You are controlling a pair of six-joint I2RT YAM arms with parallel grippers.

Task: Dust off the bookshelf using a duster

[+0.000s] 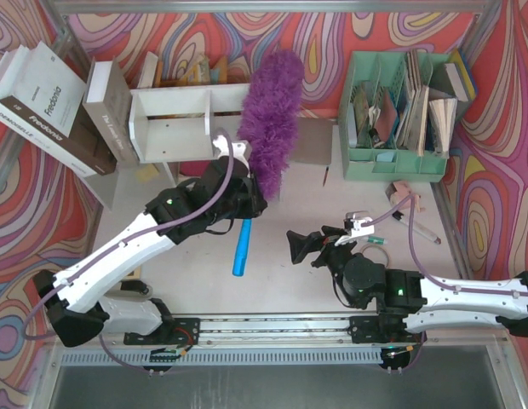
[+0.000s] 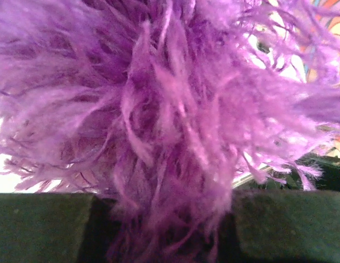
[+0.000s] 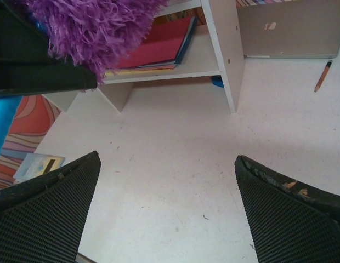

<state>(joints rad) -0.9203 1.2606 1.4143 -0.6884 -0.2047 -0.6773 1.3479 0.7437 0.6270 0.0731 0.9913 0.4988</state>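
The white bookshelf (image 1: 175, 119) stands at the back left; its lower tier shows in the right wrist view (image 3: 214, 49). My left gripper (image 1: 247, 198) is shut on the duster, near where the purple head (image 1: 271, 119) meets the blue handle (image 1: 242, 247). The head points away from me and lies against the shelf's right end. In the left wrist view the purple fluff (image 2: 170, 120) fills the frame and shows between the fingertips. My right gripper (image 1: 300, 245) is open and empty above the bare table; its fingers (image 3: 49, 208) stand wide apart.
A mint-green file organizer (image 1: 400, 111) with papers stands at the back right. Books (image 1: 51, 102) lean at the back left. A pencil (image 3: 322, 75) and a grey laptop (image 3: 290, 27) lie right of the shelf. Red folders (image 3: 153, 49) sit on the lower tier.
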